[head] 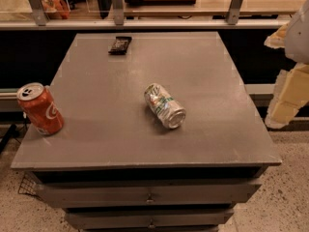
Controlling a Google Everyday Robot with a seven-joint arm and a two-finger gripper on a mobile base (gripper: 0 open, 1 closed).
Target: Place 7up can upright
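Soda can (39, 109), orange-red, stands upright at the table's (96, 144) left edge, toward the near corner. Close to the far edge lies a small dark packet (119, 45). Near the table's middle, the 7up can (164, 106) lies on its side, shiny end pointing at the near-right corner. Off beyond the right edge, well apart from it, hangs the gripper (286, 96); it is wide open. The reach looks not yet begun, I'd say. Next it must come across, take the can around its body and tip it onto its base.
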